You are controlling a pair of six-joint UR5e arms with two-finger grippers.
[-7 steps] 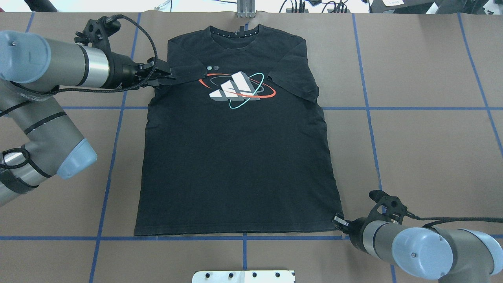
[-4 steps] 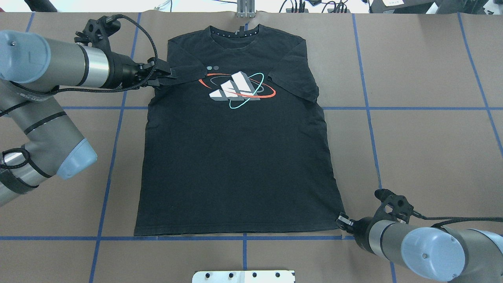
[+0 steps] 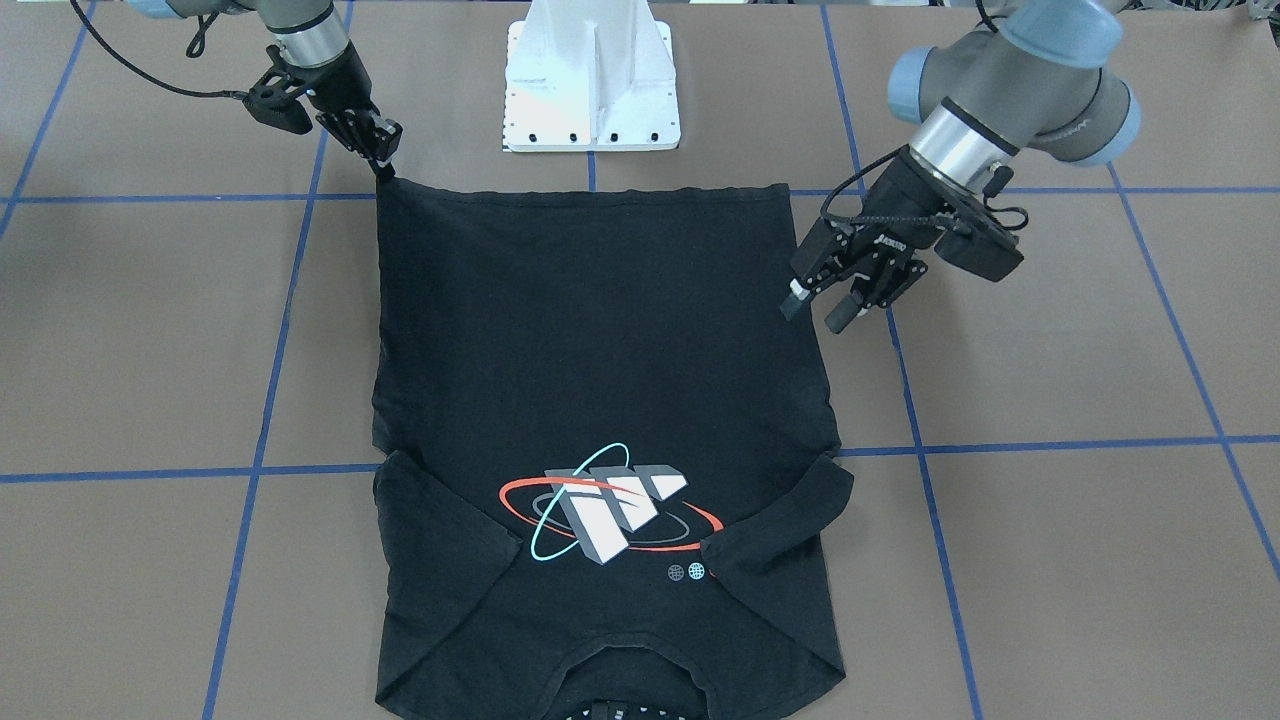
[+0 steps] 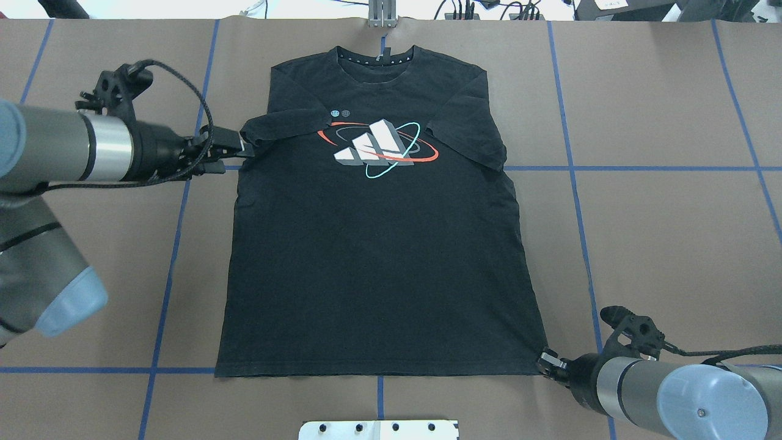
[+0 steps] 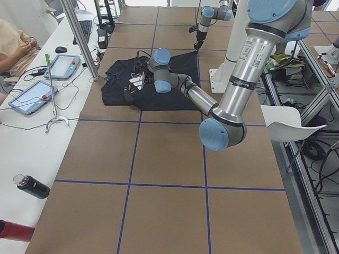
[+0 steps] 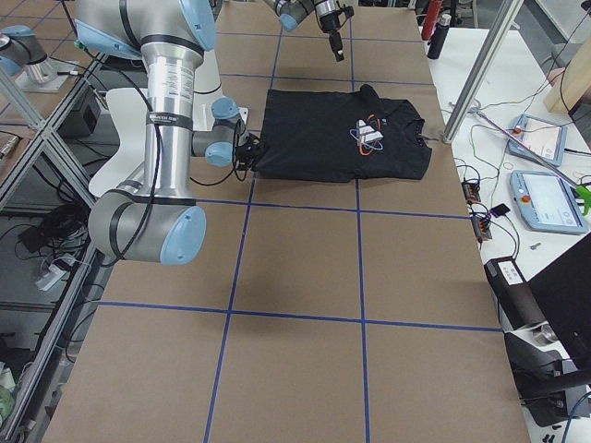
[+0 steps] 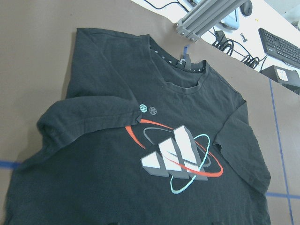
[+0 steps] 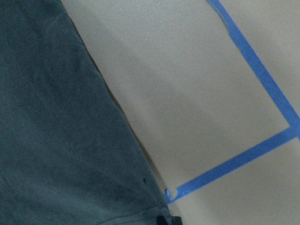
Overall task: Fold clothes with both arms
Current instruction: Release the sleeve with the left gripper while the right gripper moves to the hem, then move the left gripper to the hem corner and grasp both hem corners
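Black T-shirt [image 4: 379, 263] lies flat and print up on the brown bench [image 4: 660, 232], collar towards the side away from the robot, both sleeves folded in over the chest. Left gripper [image 3: 812, 314]: jaws spread apart with nothing between them, positioned at the shirt's side edge, just beside the tip of the folded sleeve [image 4: 278, 125] in the overhead view. Right gripper [image 3: 384, 165]: jaws drawn together on the hem corner [image 4: 536, 360] at the robot's right, lifted slightly off the bench.
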